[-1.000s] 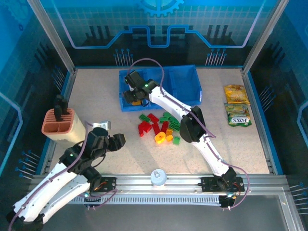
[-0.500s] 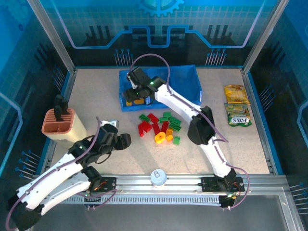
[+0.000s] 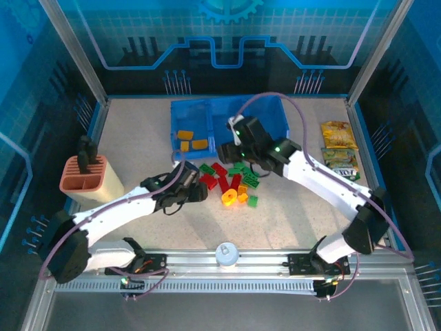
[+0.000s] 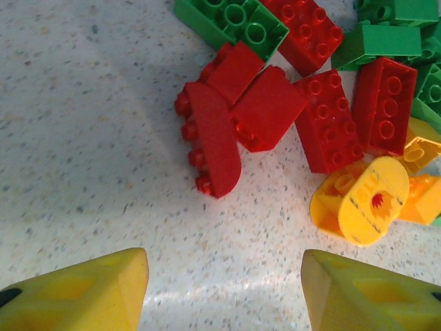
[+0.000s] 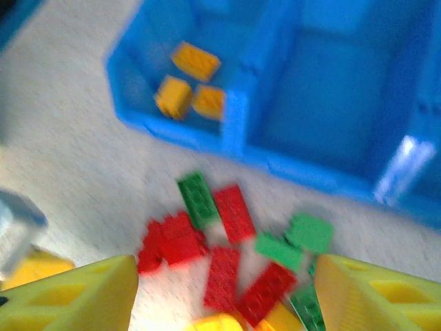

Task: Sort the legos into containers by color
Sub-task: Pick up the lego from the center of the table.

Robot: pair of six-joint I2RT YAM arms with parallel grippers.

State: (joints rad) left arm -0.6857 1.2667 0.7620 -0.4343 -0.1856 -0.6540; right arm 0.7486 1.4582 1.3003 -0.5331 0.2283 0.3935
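Though withdrawn, right end effector [image 3: 229,149] empty

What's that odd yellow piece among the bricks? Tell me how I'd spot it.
Find the blue tray at the far side; loose bricks lie scattered just in front of it. At their near edge sits the yellow piece, the one round-faced disc with a red mark among blocky bricks.
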